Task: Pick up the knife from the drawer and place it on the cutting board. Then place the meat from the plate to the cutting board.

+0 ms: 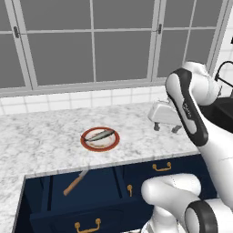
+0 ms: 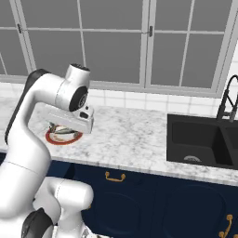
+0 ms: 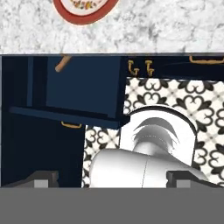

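Marbled grey counter (image 1: pixel 45 136) is seen under the red-rimmed plate (image 1: pixel 100 139); wooden-handled knife (image 1: pixel 75 182) lies in the drawer (image 1: pixel 91 195); hand (image 1: pixel 166 128) released.

Knife (image 1: pixel 75 181) in open drawer (image 1: pixel 68 200); meat (image 1: pixel 98 135) on plate (image 1: pixel 100 139) behind.

The plate (image 2: pixel 62 137) sits on the counter (image 2: pixel 130 139), off to the side of the tool (image 2: pixel 58 124).

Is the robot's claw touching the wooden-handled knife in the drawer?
Apart. The left base view shows the open claw above the marble counter, well away from the wooden-handled knife lying in the navy drawer.
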